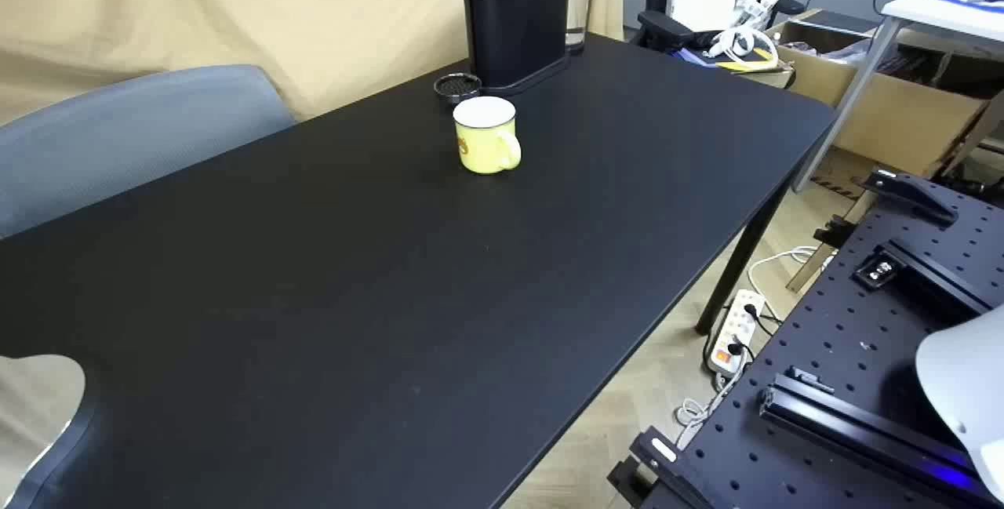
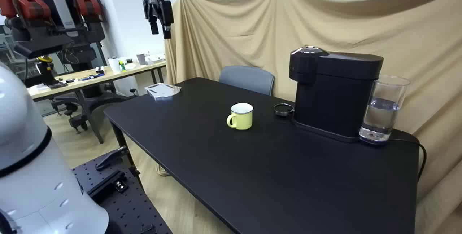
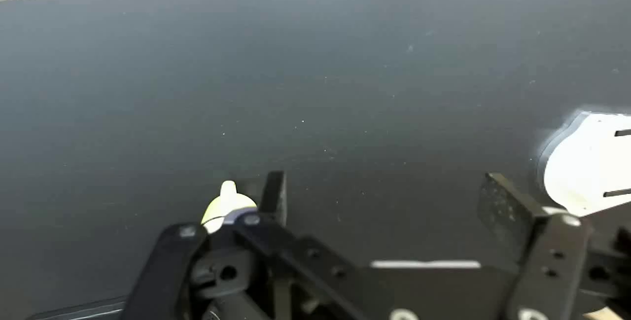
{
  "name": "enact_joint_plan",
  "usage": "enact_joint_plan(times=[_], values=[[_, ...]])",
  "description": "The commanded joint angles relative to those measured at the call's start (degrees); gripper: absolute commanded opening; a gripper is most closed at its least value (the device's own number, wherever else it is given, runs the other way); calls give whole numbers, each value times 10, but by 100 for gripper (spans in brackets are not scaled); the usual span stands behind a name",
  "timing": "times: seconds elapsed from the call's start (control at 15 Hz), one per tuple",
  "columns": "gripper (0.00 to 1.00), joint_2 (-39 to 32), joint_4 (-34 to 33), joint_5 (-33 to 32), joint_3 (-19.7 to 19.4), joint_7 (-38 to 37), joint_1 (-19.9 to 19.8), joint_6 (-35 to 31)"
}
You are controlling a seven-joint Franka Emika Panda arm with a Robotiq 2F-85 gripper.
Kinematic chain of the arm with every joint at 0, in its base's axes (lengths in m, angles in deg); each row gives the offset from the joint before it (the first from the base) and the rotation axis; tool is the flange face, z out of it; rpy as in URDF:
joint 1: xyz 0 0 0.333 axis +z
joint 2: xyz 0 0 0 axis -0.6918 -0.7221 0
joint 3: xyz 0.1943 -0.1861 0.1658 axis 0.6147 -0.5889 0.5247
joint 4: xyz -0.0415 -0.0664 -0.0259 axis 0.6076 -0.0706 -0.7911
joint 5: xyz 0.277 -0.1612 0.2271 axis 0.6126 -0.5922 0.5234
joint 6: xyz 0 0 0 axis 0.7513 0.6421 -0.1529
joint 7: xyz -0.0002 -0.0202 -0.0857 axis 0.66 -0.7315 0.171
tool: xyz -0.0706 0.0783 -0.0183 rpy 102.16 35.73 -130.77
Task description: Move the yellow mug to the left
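Note:
The yellow mug [image 1: 480, 148] stands upright on the black table [image 1: 329, 321], its handle towards the near table edge. In an exterior view the mug [image 2: 243, 119] is near the middle of the tabletop. In the wrist view the mug [image 3: 227, 203] shows at lower left, partly hidden behind a gripper finger. My gripper [image 2: 160, 35] hangs high above the table's far end, well apart from the mug. In the wrist view the gripper [image 3: 387, 196] is open, with wide-spread fingers and nothing between them.
A black coffee machine [image 2: 328, 97] with a clear water tank [image 2: 382, 111] stands beside the mug. A small round drip cup [image 2: 283, 109] lies between them. A pale clear plate [image 2: 162, 90] lies at the table's far end. A grey chair [image 2: 247, 79] stands behind the table.

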Motion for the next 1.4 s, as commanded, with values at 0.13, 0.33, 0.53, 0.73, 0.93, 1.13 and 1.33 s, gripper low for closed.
enact_joint_plan(times=[0.13,0.33,0.53,0.73,0.93,1.13,1.33], values=[[100,-1,-1,-2,-4,-2,4,1],[100,-1,-1,-2,-4,-1,4,1],[100,-1,-1,-2,-4,-1,4,1],[100,-1,-1,-2,-4,-1,4,1],[100,-19,-10,-15,-9,-9,-11,-16],[100,-68,-24,-79,-16,-21,-50,-85],[100,-151,-47,-156,-28,-33,-85,-180]])
